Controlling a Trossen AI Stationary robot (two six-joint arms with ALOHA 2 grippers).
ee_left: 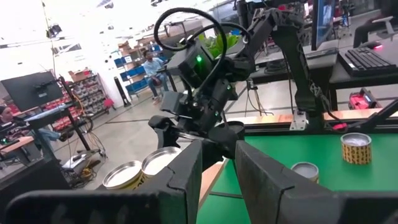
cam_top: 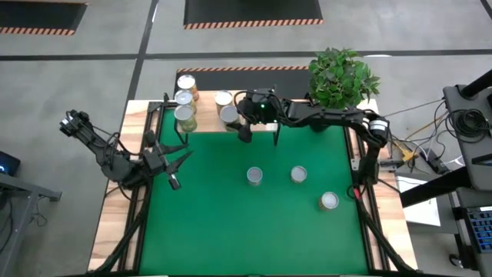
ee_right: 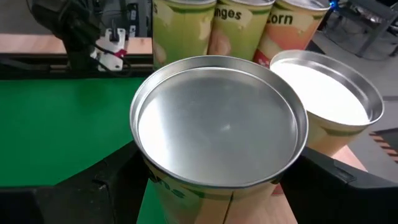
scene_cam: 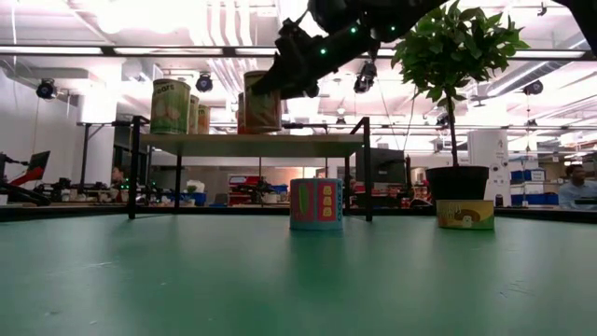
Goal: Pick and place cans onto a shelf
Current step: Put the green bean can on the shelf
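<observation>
While the right gripper (cam_top: 234, 121) has a can (ee_right: 219, 140) between its wide fingers on the shelf (scene_cam: 247, 144) at the far side, this step is grasping — next it should close and lift. The left gripper (cam_top: 174, 171) waits, nearly closed, empty.

**Metal, paper and matt green**

The cans (ee_right: 221, 134) are showing shiny, smooth metal tops — their sides looking like printed paper. The shelf (scene_cam: 250, 145) is looking like pale wood on black metal legs; the mat (cam_top: 254, 223) is lying matt green.
</observation>
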